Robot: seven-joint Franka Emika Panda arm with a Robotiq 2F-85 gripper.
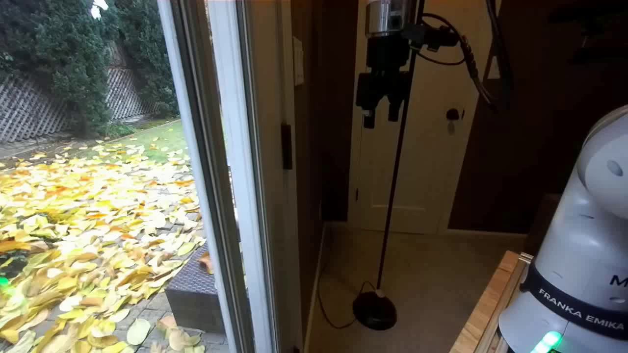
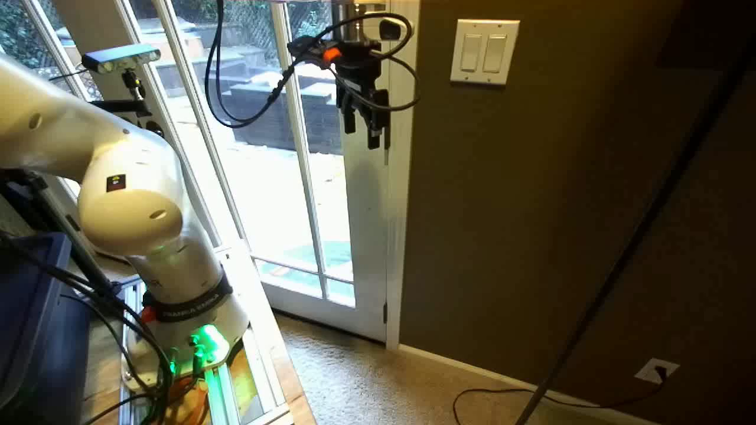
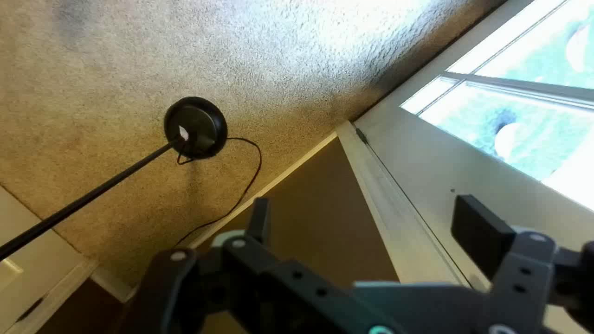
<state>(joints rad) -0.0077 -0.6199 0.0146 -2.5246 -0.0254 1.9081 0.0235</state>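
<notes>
Wrist view: the end effector has its blurred fingers spread wide, nothing between them; a black pole climbs from its round base on the carpet and out of frame. In an exterior view I see one corner of the counter, the round base off its edge, the pole's top cut off. In an exterior view cables partly hide the end effector, hanging past the counter's edge; the round base is out of frame.
</notes>
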